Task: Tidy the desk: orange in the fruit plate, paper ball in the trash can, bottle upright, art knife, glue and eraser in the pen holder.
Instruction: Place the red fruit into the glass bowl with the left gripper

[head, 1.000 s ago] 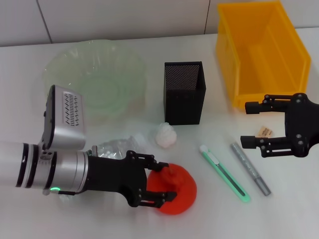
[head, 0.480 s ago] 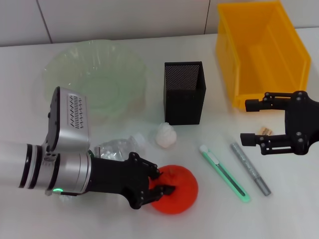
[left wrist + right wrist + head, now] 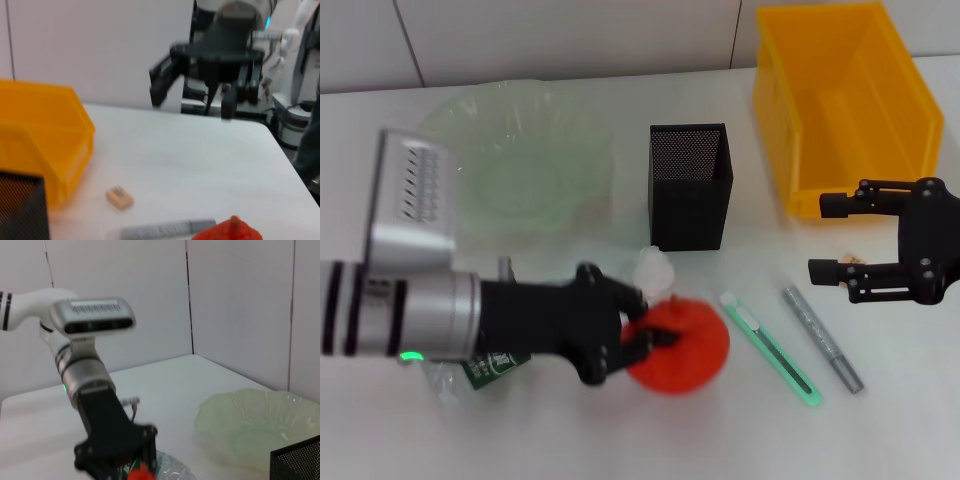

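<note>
Near the worktop's (image 3: 620,440) front edge, the left end effector (image 3: 638,340) is clamped on the orange (image 3: 682,345) beside the paper ball (image 3: 653,270), while the right end effector (image 3: 840,237) hangs spread apart before the yellow bin (image 3: 845,100).

A white table (image 3: 620,440) is set against a wall of pale panels (image 3: 570,35) divided by thin dark seams; even, soft light is cast throughout.
</note>
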You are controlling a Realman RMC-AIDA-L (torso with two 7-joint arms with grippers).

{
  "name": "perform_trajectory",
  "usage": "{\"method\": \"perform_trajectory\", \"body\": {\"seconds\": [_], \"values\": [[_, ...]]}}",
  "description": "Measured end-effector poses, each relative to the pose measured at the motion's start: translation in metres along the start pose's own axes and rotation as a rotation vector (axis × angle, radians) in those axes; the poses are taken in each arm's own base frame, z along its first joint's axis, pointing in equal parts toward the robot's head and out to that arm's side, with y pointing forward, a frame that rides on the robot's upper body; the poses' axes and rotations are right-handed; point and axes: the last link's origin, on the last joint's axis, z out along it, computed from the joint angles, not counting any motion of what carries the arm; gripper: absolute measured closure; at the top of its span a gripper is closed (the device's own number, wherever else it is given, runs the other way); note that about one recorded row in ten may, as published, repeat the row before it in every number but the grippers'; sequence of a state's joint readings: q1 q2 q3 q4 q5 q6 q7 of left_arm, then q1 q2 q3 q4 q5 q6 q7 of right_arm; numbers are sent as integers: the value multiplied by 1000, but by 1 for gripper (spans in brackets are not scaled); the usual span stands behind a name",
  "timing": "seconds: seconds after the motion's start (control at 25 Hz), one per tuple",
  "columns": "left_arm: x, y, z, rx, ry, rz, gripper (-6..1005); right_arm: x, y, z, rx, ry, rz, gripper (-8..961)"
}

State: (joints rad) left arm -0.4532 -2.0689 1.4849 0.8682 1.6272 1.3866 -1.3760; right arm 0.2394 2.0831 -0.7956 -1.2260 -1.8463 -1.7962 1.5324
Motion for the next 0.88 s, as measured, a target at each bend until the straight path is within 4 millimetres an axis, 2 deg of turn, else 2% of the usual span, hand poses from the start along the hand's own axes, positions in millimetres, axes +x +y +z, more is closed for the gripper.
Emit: {"method": "perform_trajectory", "body": {"seconds": [0.12,0.16,0.24,0.32,0.36,0.4,0.44,0.76,0.88], "values": [[12,-2,-10,39,27,32,835,1,0,0,-1,0,4,187],[22,-7,-23,95,55,57,843,1,0,0,-1,1,5,187],[29,-18,-37,167,88,63,843,2,0,0,-1,1,7,187],[29,-18,-37,167,88,63,842,2,1,0,-2,1,8,188],[32,-22,-42,194,101,63,842,2,1,0,-4,1,10,188],[38,-37,-56,280,164,42,842,3,2,0,-5,0,12,188],[40,-44,-59,311,184,34,842,3,2,0,-5,-1,14,188],[45,-85,-70,544,196,-18,843,7,4,-1,-6,-4,29,188],[43,-92,-71,584,192,-35,843,8,5,-1,-8,-5,33,188]]}}
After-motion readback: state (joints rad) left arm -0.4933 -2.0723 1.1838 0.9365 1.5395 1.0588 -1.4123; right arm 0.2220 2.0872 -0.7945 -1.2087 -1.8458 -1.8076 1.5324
